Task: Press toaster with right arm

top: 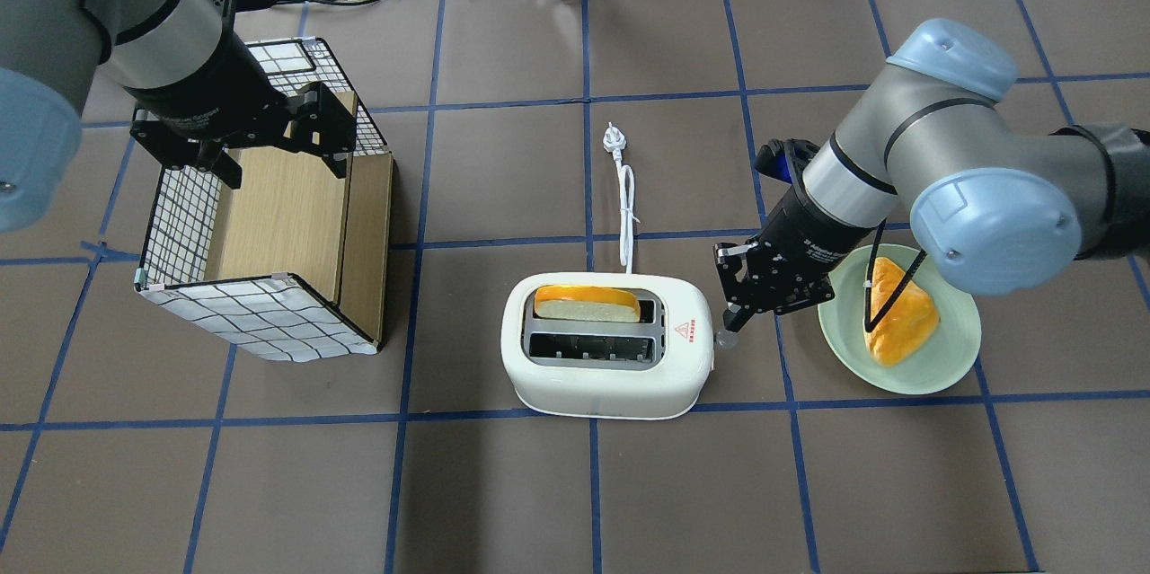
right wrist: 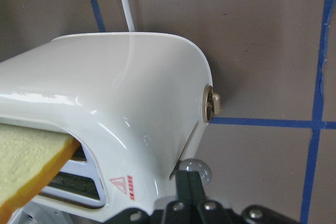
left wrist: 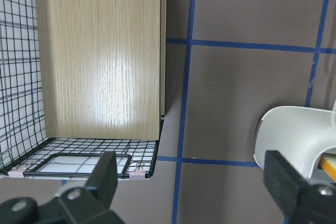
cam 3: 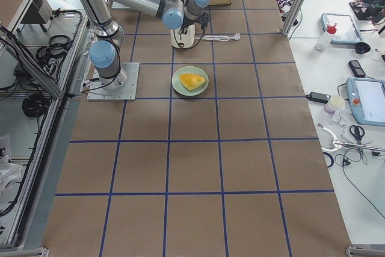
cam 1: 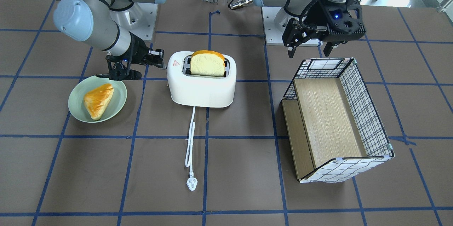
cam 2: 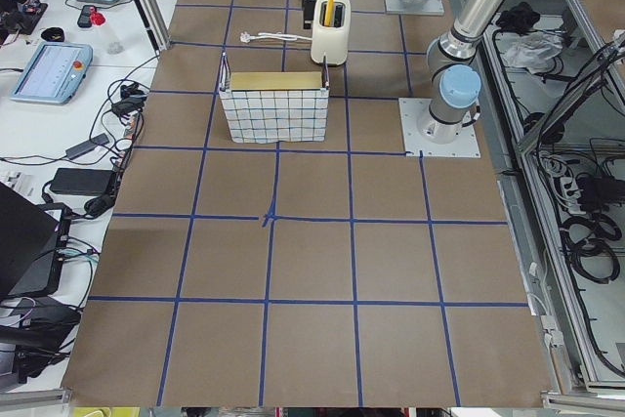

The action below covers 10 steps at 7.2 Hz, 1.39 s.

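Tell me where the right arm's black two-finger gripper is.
In the overhead view the right gripper sits right of centre, at the right end of the rounded white toaster, between it and the pale green plate with the golden pastry.

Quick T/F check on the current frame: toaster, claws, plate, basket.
1. A bread slice stands in one slot of the toaster; the other slot is empty. True.
2. The right claw hangs over the basket. False: it is at the toaster's end, beside the plate; the left claw is the one over the basket.
3. The toaster's plug lies loose on the table. True.
4. The plate is empty. False: it holds a triangular pastry.
5. The left claw is shut. False: its fingers are wide apart.
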{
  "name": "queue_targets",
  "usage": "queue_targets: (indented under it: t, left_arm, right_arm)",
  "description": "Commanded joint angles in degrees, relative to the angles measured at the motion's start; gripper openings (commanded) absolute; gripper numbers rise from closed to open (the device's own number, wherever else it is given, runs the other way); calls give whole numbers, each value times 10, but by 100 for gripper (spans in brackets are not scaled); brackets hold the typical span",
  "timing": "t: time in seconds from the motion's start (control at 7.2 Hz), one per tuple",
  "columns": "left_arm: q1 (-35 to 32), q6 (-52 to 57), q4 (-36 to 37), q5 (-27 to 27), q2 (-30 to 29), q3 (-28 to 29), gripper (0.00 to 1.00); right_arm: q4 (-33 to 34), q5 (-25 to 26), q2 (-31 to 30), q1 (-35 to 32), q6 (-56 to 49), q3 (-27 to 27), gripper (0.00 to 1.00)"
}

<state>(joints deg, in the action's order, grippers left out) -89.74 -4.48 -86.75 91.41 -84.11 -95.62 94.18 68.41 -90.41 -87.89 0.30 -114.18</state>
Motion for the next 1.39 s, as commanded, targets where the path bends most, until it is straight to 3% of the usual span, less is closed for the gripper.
queue_targets:
  t: [0.0,1.25]
  left_arm:
    - [0,0,0,0,0,0,100]
    - [0,0,0,0,0,0,100]
  right_arm:
    - [6,2,8,1,-7,-1,0]
    - [7,2,24,2,-21,4,0]
